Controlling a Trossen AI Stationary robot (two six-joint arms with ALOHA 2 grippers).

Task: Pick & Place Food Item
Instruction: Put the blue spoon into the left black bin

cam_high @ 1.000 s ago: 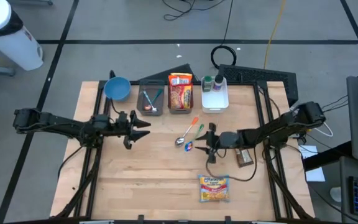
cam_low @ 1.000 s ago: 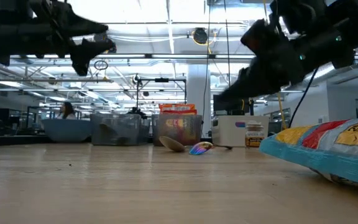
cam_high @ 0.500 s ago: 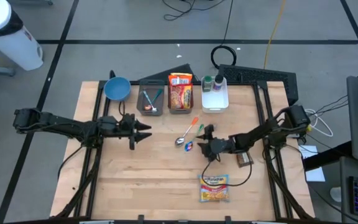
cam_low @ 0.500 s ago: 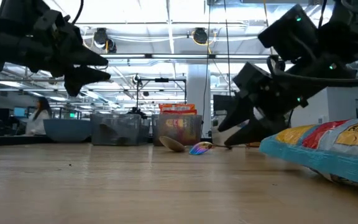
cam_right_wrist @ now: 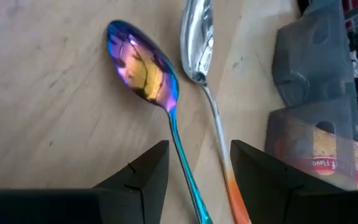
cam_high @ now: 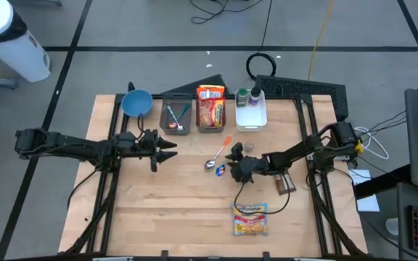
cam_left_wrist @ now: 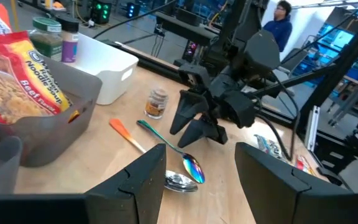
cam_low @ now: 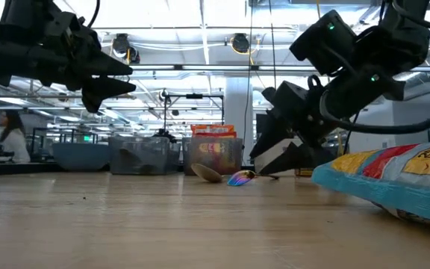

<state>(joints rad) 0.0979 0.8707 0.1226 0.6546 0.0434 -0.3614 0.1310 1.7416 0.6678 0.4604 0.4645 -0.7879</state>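
Wooden table [cam_high: 158,217] boards hold all the things. A yellow noodle packet [cam_high: 250,218] lies flat near the front edge of the table, with nothing touching it. Another noodle packet [cam_high: 210,106] stands inside a grey bin [cam_high: 210,127] at the back. Next to that bin is a second grey bin [cam_high: 175,127] with some small tools in it, and a white bin [cam_high: 250,116] with two jars. A blue bowl [cam_high: 136,104] sits at the back left corner.

In the middle of the table lie two spoons. One is a rainbow spoon [cam_right_wrist: 143,66] with a shiny purple and gold scoop. The other is a silver spoon [cam_right_wrist: 197,40] with an orange handle. They lie just beside each other.

The right gripper [cam_high: 236,167] hangs low over the rainbow spoon. Its two fingers are apart, one on each side of the spoon's handle, and hold nothing. It may not be touching the spoon; that is hard to see.

The left gripper [cam_high: 167,148] floats above the left half of the table, pointing at the spoons. Its fingers are apart too, and empty. A small jar [cam_left_wrist: 156,103] stands near the spoons.
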